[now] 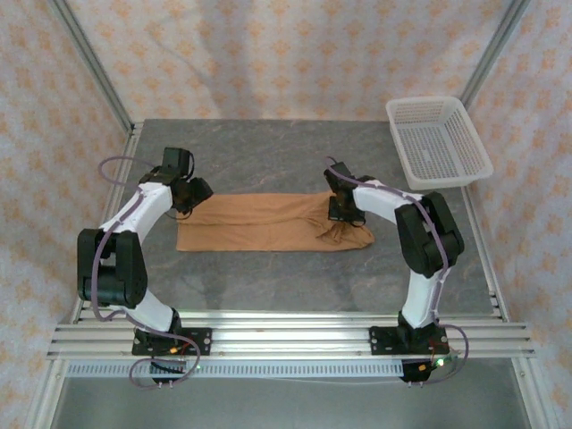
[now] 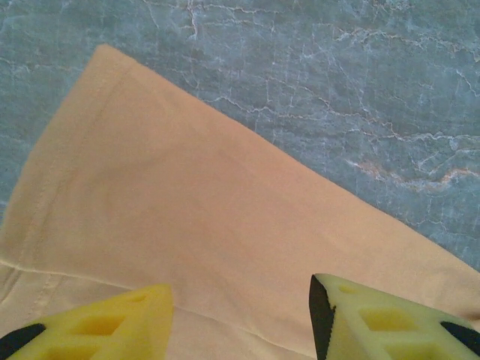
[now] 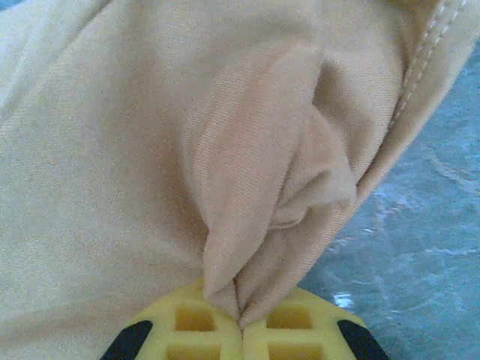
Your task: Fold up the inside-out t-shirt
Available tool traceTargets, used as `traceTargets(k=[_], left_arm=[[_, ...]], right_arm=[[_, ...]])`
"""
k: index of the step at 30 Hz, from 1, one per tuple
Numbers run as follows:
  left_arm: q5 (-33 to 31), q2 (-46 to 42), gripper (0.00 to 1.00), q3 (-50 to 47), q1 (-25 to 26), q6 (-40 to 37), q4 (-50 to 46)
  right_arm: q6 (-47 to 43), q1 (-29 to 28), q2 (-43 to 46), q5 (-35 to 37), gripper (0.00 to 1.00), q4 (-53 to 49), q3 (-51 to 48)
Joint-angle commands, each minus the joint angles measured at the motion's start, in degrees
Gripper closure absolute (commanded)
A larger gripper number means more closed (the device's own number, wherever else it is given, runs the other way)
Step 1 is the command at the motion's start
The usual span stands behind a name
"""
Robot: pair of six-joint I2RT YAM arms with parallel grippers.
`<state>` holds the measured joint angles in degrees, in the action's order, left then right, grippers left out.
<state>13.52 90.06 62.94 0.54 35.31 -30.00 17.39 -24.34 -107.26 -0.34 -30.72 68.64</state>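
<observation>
Top external view: inside-out t-shirt (image 1: 259, 223) stretched as a long narrow band across the middle of the tabletop (image 1: 268, 286), left end flat, right end bunched toward the right edge. Left gripper (image 1: 191, 197) at the band's left end; on the left wrist view, yellow fingers (image 2: 112, 322) standing partly apart above smooth cloth near a stitched hem, nothing between them. Right gripper (image 1: 344, 211) at the bunched end; on the right wrist view, jaws pressed together on a thin pinched ridge of fabric, only 1 small fold caught at the very tips. Risks, as a judgement: such a shallow bite likely to slip free on any lift or pull, dropping the end in a heap; possibly just 1 layer taken, so peeling the top ply away and spoiling the fold; with the left end unheld, dragging the whole band toward the right edge rather than folding it over; crumples at the right end carried into the next crease. White basket (image 1: 438, 143) at the far right corner, well apart, no hazard.
</observation>
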Motion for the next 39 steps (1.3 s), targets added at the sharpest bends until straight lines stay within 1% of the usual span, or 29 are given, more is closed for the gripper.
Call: traceTargets(k=[1,4,5,7,9,12,15,18,20,24,30,34,39], left_arm=[[1.44,-2.06,0.48,-2.58,3.78,3.19,2.31],[1.73,-2.49,0.48,-4.81,7.84,6.87,5.42],[2.45,-2.61,0.48,-5.55,8.4,8.06,7.01],[3.69,-2.51,0.48,-5.8,8.27,8.7,8.63],[3.58,-1.93,0.48,-3.25,7.43,6.75,5.77],[5.55,-2.37,0.48,-1.11,4.27,4.86,3.45],[9.15,-3.9,0.48,-1.58,-1.06,4.58,3.23],[10.11,-4.58,0.48,-1.19,-6.12,3.33,-0.02],[11.69,-5.13,0.48,-2.28,-9.02,3.6,0.0],[13.63,-6.11,0.48,-4.7,-12.86,4.07,0.87],[15.05,-6.21,0.48,-5.36,-15.11,3.55,0.57],[15.22,-6.74,0.48,-5.59,-15.72,3.36,0.42],[15.27,-7.27,0.48,-6.39,-15.96,3.36,0.72]], right_arm=[[-1.71,3.18,5.06,3.33,1.0,-4.75,-2.97],[-2.95,5.31,10.02,3.66,1.0,-5.13,-5.06],[-3.52,5.5,11.58,3.66,1.0,-5.49,-5.27],[-4.11,5.39,14.07,1.91,1.0,-5.85,-5.37],[-3.67,4.78,16.21,-0.66,1.0,-6.18,-5.04],[-2.51,1.71,19.0,0.13,1.0,-7.6,-3.45],[-0.48,-2.65,21.03,1.21,1.0,-7.96,-1.53],[1.94,-7.39,21.42,2.82,1.0,-8.22,1.85],[3.47,-10.69,21.1,2.95,1.0,-7.42,4.13],[5.78,-16.66,17.29,3.11,1.0,-6.36,9.86],[5.41,-23.33,6.22,3.24,1.0,-7.64,20.87],[4.44,-26.1,-0.97,3.37,1.0,-8.84,27.7],[3.32,-27.92,-9.47,1.94,1.0,-10.77,36.04]])
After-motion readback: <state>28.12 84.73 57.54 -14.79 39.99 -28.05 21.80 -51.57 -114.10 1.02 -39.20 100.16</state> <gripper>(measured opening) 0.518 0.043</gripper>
